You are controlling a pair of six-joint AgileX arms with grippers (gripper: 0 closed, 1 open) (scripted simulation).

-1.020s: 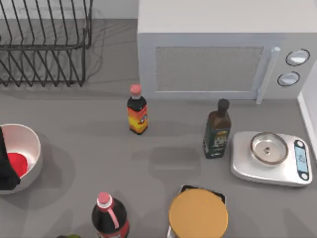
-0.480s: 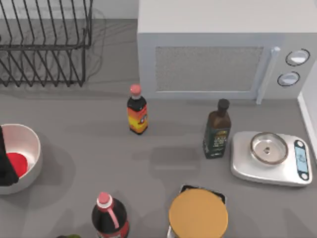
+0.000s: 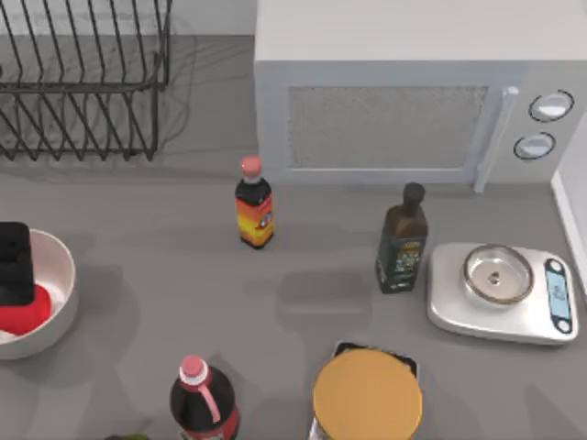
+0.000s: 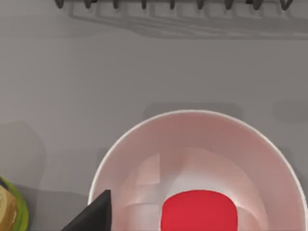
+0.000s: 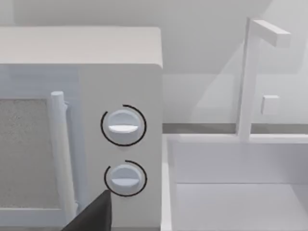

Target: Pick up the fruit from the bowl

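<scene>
The left gripper (image 3: pixel 15 266) hangs over the bowl (image 3: pixel 60 275) at the table's (image 3: pixel 303 293) left edge, its black body covering the inner left part of the bowl in the top view. The fruit (image 3: pixel 23 316) lies inside the bowl, on the bowl floor, directly below and beside the gripper; whether the two touch cannot be determined. The left wrist view shows the fruit (image 4: pixel 198 210) resting low in the bowl (image 4: pixel 144 144), with one dark finger (image 4: pixel 94 216) beside the bowl's rim. It cannot be told whether the fingers are spread or closed.

The right arm is parked off the table's right side; its wrist view faces the microwave (image 5: pixel 79 96), with one dark finger (image 5: pixel 94 216) visible, and its finger state also cannot be told.

Other items on the table: a wire rack (image 3: pixel 83 82) at the far left, the microwave (image 3: pixel 404 101) at the far centre, a red-capped sauce bottle (image 3: pixel 253 206), a dark oil bottle (image 3: pixel 402 240), a scale (image 3: pixel 500 293) at the right, a red-capped dark bottle (image 3: pixel 202 403) near the front edge, and a round orange lid (image 3: pixel 367 394).
</scene>
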